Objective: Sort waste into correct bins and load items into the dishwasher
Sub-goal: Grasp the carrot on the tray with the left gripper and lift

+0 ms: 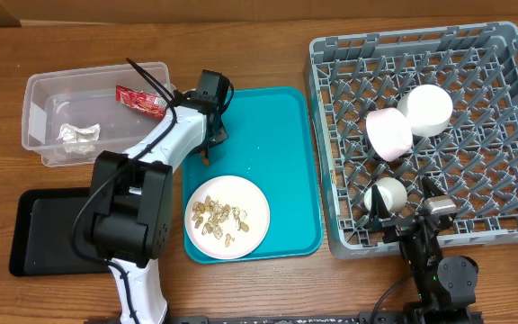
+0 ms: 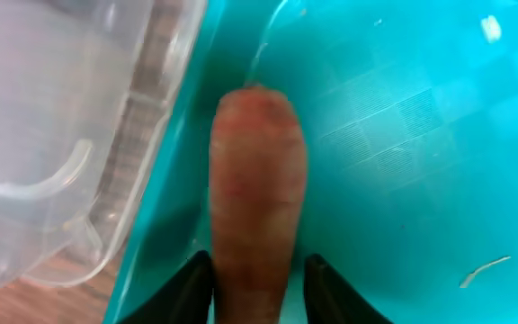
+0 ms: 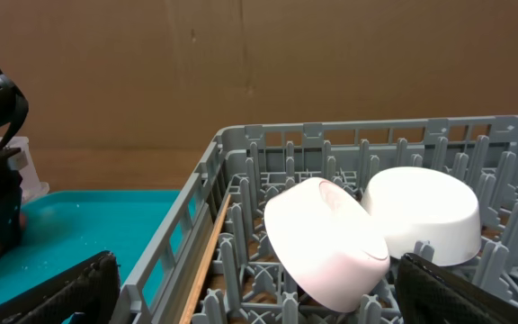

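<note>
Counting from above, I found two bins on the worktop (image 1: 268,45): one clear tub (image 1: 39,90) and one black tray (image 1: 43,225). The tub held one red wrapper (image 1: 138,99) and one paper wad (image 1: 79,133). The left arm hid a large part of the black tray, so I could not see all of its floor.

One teal tray (image 1: 286,162) lay in the middle with one plate (image 1: 250,193) on it. Beige scraps (image 1: 216,216) lay on the plate, too many and too small for an exact count.

One carrot (image 2: 259,180) lay on the teal tray along its left edge, just beside the tub. The left tool (image 2: 259,270) was closing around it, and its fingers (image 2: 192,288) were not yet pressed on its sides. The lower end of the carrot was cut off in the wrist view. From above it was nearly all hidden under the tool.

The rack (image 1: 331,54) held two bowls, one pink bowl (image 1: 389,133) and one white bowl (image 1: 425,110), touching each other. One cup (image 1: 387,193) stood nearer the front wall. The chopsticks (image 3: 207,265) lay along the left wall of the rack. I could not tell if this was one stick or two.

The right tool (image 1: 425,209) was released, with its fingers wide apart and nothing between them, over the front edge of the rack near the cup.
</note>
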